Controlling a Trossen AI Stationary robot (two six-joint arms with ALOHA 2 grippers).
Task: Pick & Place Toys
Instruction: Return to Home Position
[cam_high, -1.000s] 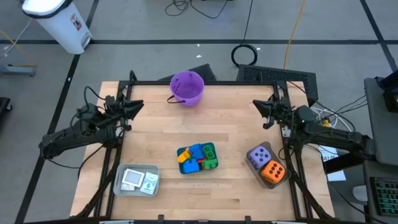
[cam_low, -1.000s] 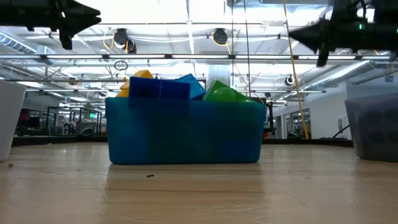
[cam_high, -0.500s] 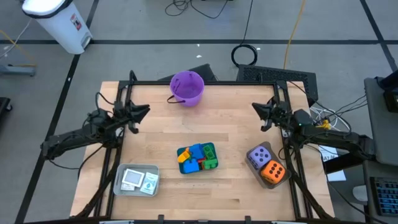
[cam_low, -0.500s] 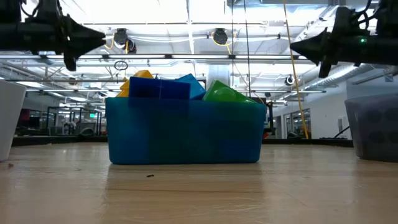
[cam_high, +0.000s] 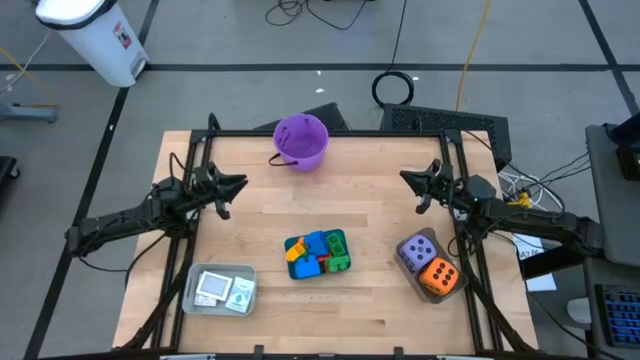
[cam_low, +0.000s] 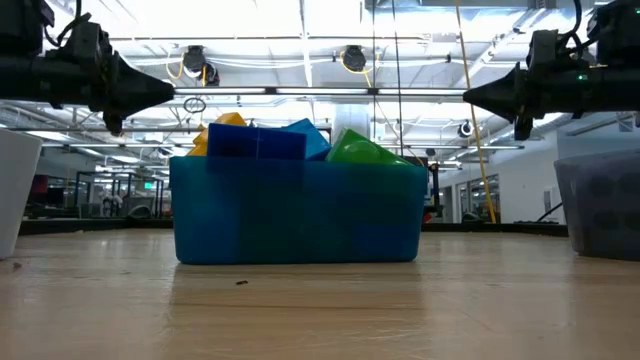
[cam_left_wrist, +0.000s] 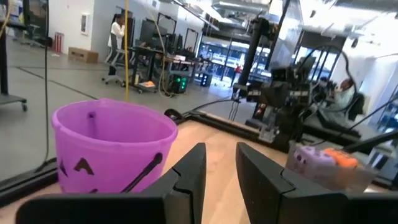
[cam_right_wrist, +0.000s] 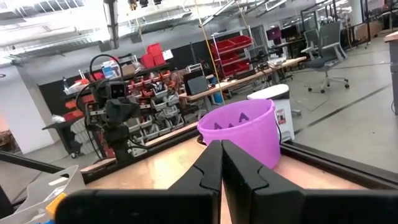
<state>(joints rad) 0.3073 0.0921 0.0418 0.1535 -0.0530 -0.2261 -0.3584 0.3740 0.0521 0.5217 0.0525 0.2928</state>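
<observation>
Several coloured bricks (cam_high: 318, 252) lie heaped in a teal tray (cam_high: 343, 238) at the table's middle; they also show in the low view (cam_low: 300, 140). An orange die (cam_high: 438, 277) and a purple die (cam_high: 416, 251) sit in a grey tray at the right. White-and-blue cards (cam_high: 214, 287) lie in a clear tray at the near left. My left gripper (cam_high: 240, 183) hovers over the table's left part, slightly open and empty. My right gripper (cam_high: 405, 177) hovers over the right part, shut and empty.
A purple bucket (cam_high: 300, 141) stands at the table's far middle, between the two grippers' lines of sight; it shows in the left wrist view (cam_left_wrist: 109, 146) and the right wrist view (cam_right_wrist: 242, 130). Bare wood lies between the bucket and the teal tray.
Both grippers have moved in toward the table's middle and come down a little, the left toward the right edge and the right toward the left edge. No toy has moved.
</observation>
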